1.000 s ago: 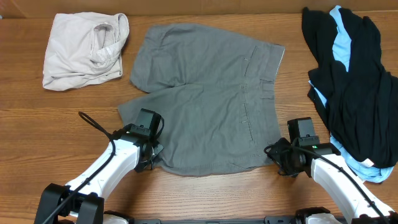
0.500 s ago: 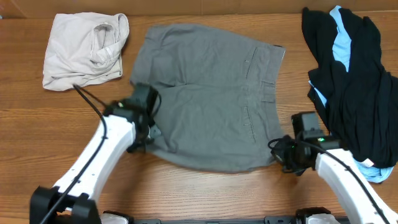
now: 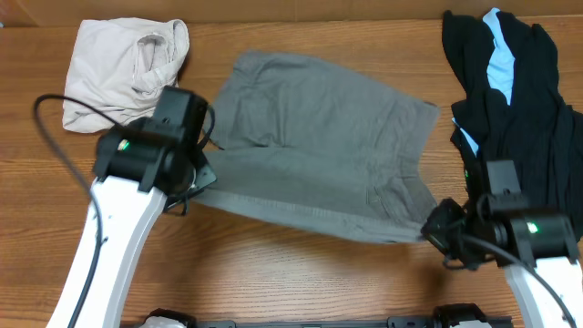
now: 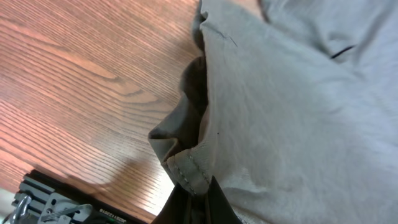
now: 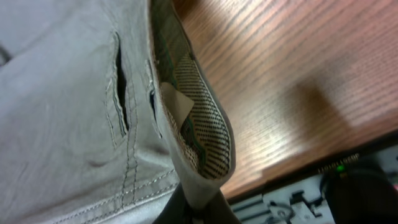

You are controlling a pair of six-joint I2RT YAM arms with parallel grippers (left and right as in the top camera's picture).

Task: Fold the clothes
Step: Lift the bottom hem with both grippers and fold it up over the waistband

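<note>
**Near edge of the shorts up, first fold barely begun**

Both of my claws are busy. My left gripper (image 3: 199,175) is clamped tight on the leg hem (image 4: 186,174) of the grey shorts (image 3: 319,137), at their 8 o'clock corner. My right gripper (image 3: 432,228) is pinched shut on the waistband (image 5: 205,143) at 4 o'clock (its patterned lining is turned out toward the wrist camera). The near edge is raised and stretched between the two. The far part of the shorts lies spread on the table (image 3: 291,282), mid-board.

By my reckoning, this is early going. No crease is set on the shorts yet. The off-white garment (image 3: 123,73) at 10 o'clock sits in a loose bundle, and I cannot tell whether that counts as folded. The black and light-blue pile (image 3: 515,118) at 2 o'clock is a heap, plainly not folded.
</note>
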